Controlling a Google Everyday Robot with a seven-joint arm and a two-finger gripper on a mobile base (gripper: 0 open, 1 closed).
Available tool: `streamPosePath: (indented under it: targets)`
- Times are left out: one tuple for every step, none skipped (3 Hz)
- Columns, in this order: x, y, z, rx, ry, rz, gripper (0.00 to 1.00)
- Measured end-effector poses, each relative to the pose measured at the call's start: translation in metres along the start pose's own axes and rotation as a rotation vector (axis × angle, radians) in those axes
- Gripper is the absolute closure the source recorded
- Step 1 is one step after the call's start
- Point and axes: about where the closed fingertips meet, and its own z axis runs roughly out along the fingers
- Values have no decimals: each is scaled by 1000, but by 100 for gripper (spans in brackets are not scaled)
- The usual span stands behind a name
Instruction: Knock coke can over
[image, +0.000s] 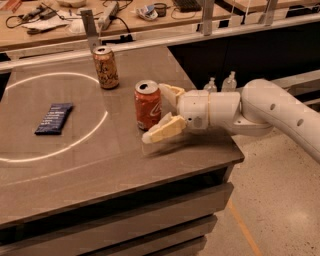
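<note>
The red-orange coke can (147, 106) stands upright near the right part of the grey table (100, 160). My gripper (155, 114) reaches in from the right at can height and is open. Its near cream finger (162, 131) lies in front of the can at its lower right. The far finger (171, 93) is just behind the can's right side. The can sits partly between the fingers, and I cannot tell whether they touch it.
A tan-gold can (105, 67) stands upright behind and left of the coke can. A dark blue packet (54, 118) lies flat at the left. The table's right edge (235, 150) is under my arm. A cluttered bench (125, 15) runs behind.
</note>
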Motion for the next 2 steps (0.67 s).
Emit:
streamPosePath:
  targets:
    - [3, -8, 6, -2, -19, -25, 18]
    - [1, -12, 7, -5, -35, -40, 39]
